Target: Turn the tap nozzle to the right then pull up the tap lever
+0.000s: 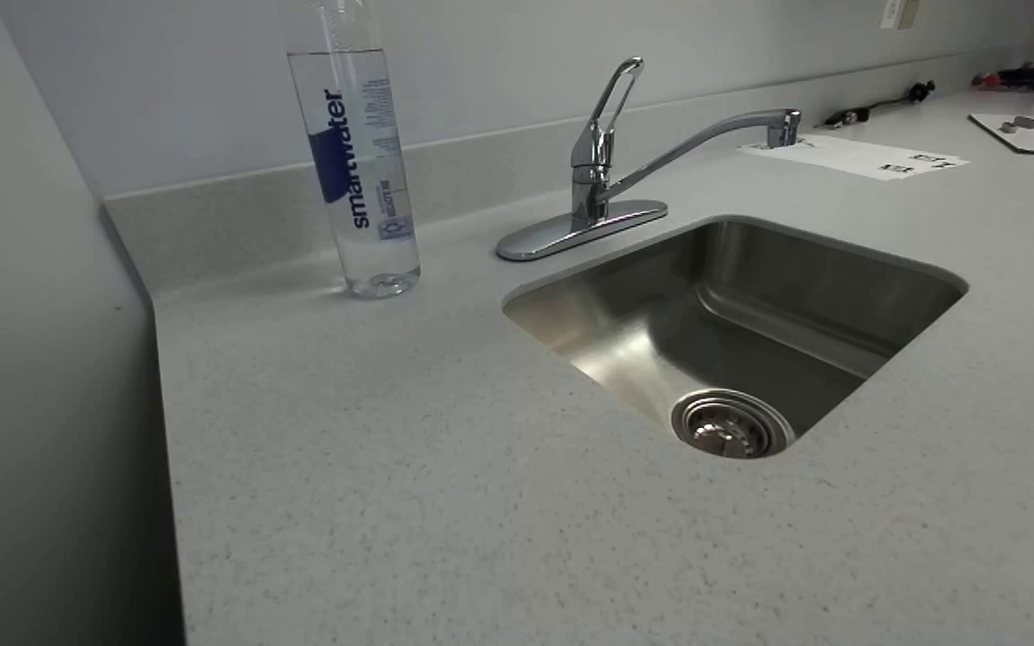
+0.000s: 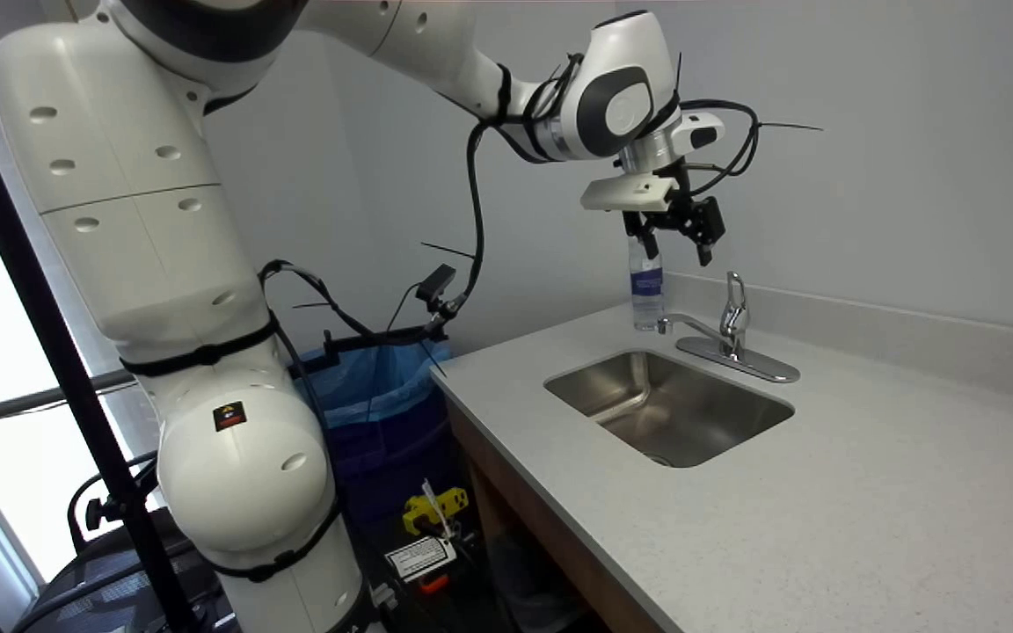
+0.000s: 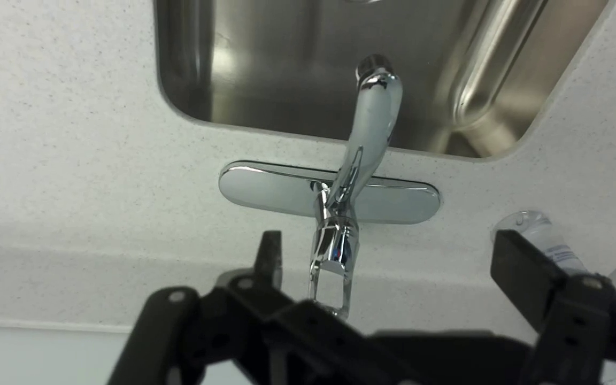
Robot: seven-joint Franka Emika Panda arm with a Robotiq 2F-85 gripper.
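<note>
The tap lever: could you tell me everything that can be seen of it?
The tap lever is a shiny, chrome-looking handle, shorter than the tap nozzle. Its lower part looks solid; higher up it becomes a long loop with an open middle and a rounded end. It sits atop the tap's round body, next to the sink, and slants upward. Apart from that body, nothing is seen touching it: the robot's gripper hangs above, open and clear of it.
</note>
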